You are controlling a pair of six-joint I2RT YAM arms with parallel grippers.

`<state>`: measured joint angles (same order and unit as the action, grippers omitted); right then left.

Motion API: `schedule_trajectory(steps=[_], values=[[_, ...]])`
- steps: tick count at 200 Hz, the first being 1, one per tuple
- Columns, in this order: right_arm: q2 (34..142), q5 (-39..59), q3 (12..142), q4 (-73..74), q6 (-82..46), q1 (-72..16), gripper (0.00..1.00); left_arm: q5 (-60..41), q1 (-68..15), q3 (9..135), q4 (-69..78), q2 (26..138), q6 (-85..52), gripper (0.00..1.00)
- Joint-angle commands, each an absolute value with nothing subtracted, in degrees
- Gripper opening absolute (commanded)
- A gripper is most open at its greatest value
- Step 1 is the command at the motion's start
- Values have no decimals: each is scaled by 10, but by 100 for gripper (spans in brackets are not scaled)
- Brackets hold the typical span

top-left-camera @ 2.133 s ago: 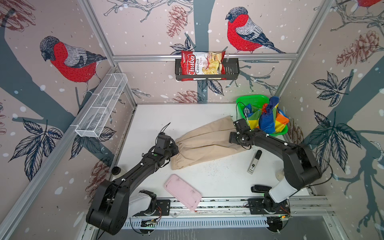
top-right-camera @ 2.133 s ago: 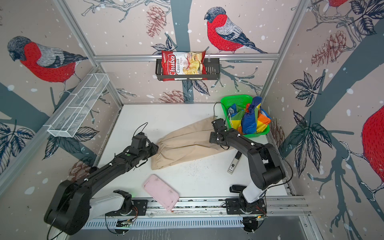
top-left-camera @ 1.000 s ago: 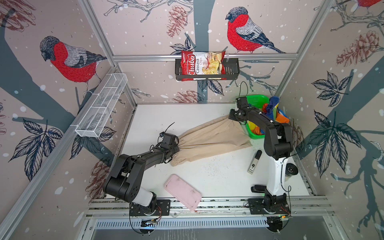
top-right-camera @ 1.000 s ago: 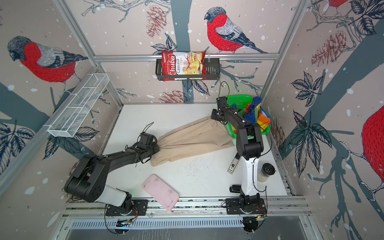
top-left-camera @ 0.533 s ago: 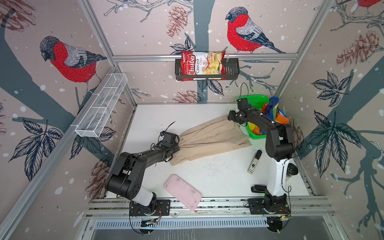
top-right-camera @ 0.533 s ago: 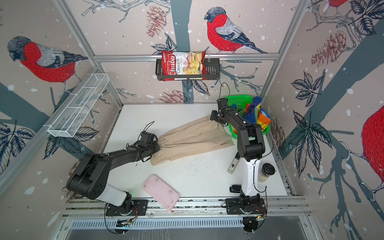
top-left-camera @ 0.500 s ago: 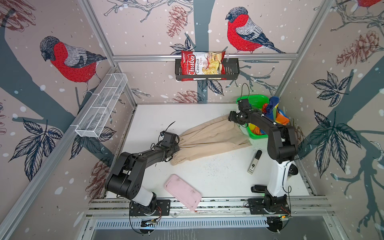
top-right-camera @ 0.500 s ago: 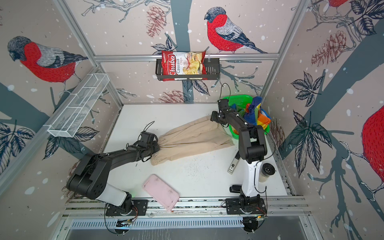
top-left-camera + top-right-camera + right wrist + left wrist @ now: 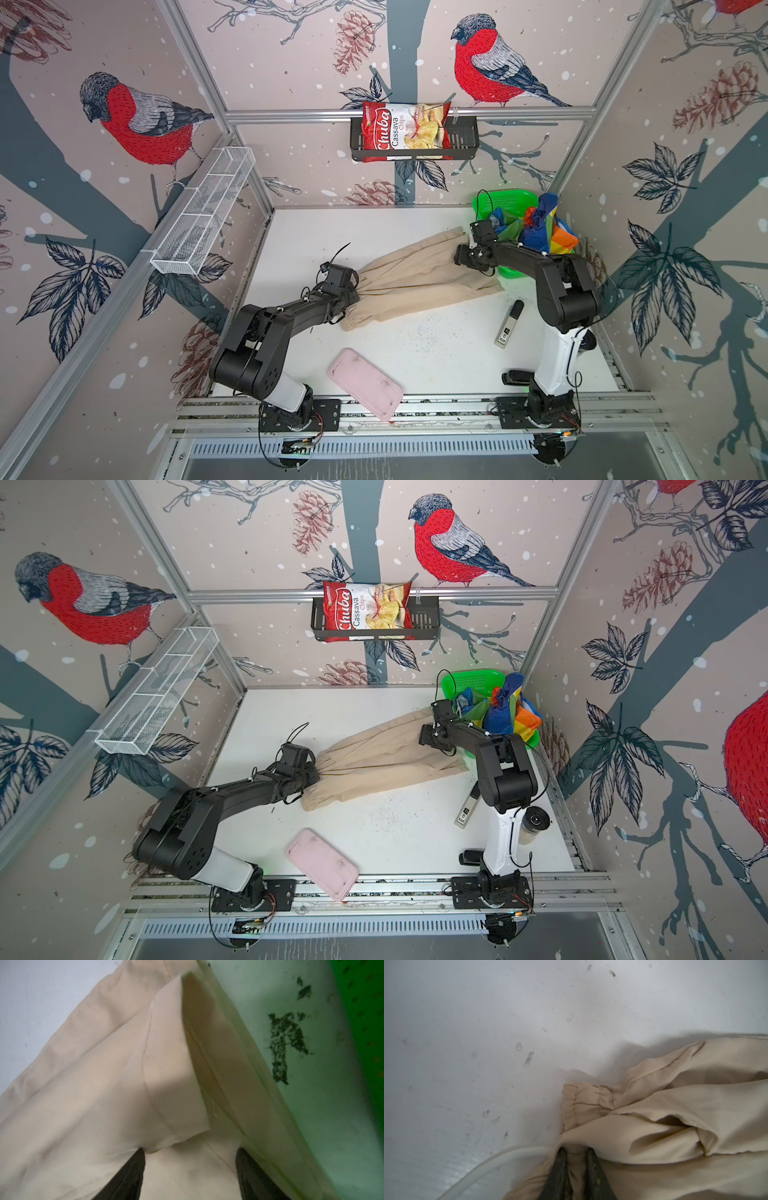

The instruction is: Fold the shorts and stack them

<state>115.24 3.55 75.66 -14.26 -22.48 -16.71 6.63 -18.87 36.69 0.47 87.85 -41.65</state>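
Barely begun, seemingly: beige shorts [image 9: 419, 282] stretched long on table [image 9: 316, 232], left claw [image 9: 576, 1151] pinching waistband, right claw [image 9: 190, 1153] spread wide over leg hem; striped shorts [image 9: 540, 232] in green basket [image 9: 498, 195].

The plain shorts [image 9: 415, 278] lie across the tabletop [image 9: 316, 232] from 8 to 2 o'clock. At 2 o'clock stands a basket [image 9: 505, 199] with the striped shorts [image 9: 540, 232] in it. A flat case [image 9: 365, 384] lies at 6 o'clock, a slim device [image 9: 509, 324] at 4 o'clock.
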Motion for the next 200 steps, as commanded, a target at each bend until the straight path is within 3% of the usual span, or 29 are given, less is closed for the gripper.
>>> schedule_trajectory(steps=[1, 37, 75, 100, 159, 200], values=[[1169, 42, 778, -107, -221, -164, 66, 61, -187, 364, -67, 890, -419, 19], [1185, 61, 794, -87, -230, -160, 61, 60, -187, 367, -66, 899, -420, 18], [1182, 82, 796, -77, -240, -164, 17, 60, -187, 366, -63, 904, -421, 18], [1150, 73, 784, -84, -242, -164, 2, 58, -187, 365, -59, 904, -421, 18], [1025, 8, 744, -120, -250, -162, 0, 55, -188, 361, -61, 887, -416, 17], [1053, -14, 807, -129, -249, -149, 0, 56, -187, 368, -72, 871, -413, 17]])
